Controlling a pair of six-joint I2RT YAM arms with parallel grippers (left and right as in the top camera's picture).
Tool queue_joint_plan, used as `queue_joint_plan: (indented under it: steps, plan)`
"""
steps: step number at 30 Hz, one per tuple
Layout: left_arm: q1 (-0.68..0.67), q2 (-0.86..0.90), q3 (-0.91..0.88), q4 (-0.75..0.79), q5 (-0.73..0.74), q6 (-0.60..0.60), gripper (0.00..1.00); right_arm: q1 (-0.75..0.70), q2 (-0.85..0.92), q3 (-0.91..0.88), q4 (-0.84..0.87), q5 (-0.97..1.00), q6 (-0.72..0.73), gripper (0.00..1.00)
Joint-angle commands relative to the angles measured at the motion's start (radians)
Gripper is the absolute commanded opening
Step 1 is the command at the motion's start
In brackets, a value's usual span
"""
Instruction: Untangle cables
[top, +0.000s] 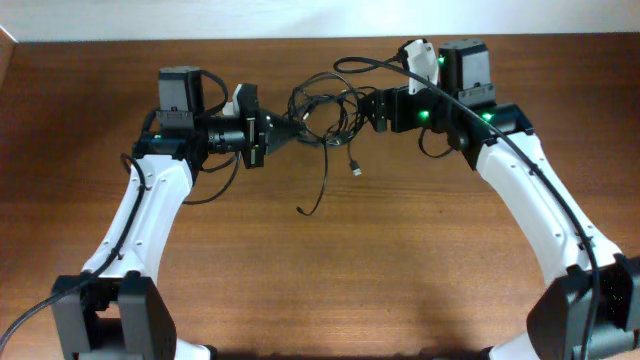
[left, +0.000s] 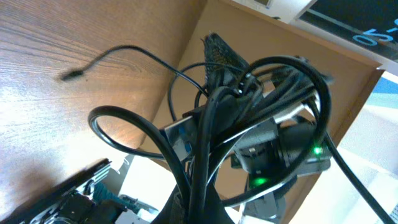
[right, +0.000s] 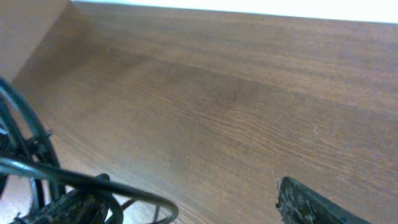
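overhead: I can't trace which of the cables (top: 325, 108) crosses which (knot too small) | left wrist: cables hide jaws of left gripper (top: 282, 129), bottom edge crops them | right wrist: right gripper (top: 368, 108) fingertips (right: 311, 204) cropped at bottom edge

Soft, even light covers the bench (top: 330, 270); shadows are faint. In the left wrist view the nearest cables (left: 199, 180) blur, with white glare at the right edge.

Wooden table (top: 400, 270); cables (top: 320, 104) hang above it.
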Motion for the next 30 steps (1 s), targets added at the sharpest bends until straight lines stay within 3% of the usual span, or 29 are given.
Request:
queue_joint_plan:
  steps: [1, 5, 8, 17, 25, 28, 30]
  plan:
    - [0.002, -0.017, 0.003, 0.007, 0.108, -0.001, 0.0, 0.006, 0.039, 0.006, 0.032, 0.137, 0.085, 0.76]
    - [0.002, -0.017, 0.003, 0.017, 0.167, 0.024, 0.0, 0.002, 0.079, 0.006, 0.071, 0.321, 0.115, 0.66]
    - [0.002, -0.017, 0.003, 0.017, 0.215, 0.099, 0.0, -0.044, 0.088, 0.006, 0.064, 0.528, 0.197, 0.52]
    - [0.02, -0.017, 0.003, 0.018, 0.203, 0.245, 0.0, -0.28, 0.085, 0.006, -0.067, 0.472, 0.197, 0.53]
    - [0.02, -0.017, 0.003, 0.029, 0.1, 0.33, 0.0, -0.35, 0.052, 0.006, -0.217, 0.404, 0.186, 0.81]
    - [0.018, -0.017, 0.003, 0.064, 0.047, 0.547, 0.0, -0.349, 0.018, 0.006, -0.25, 0.31, 0.18, 0.93]
    - [0.012, -0.017, 0.003, 0.065, 0.002, 0.694, 0.0, -0.349, -0.014, 0.006, -0.259, 0.201, 0.18, 0.96]
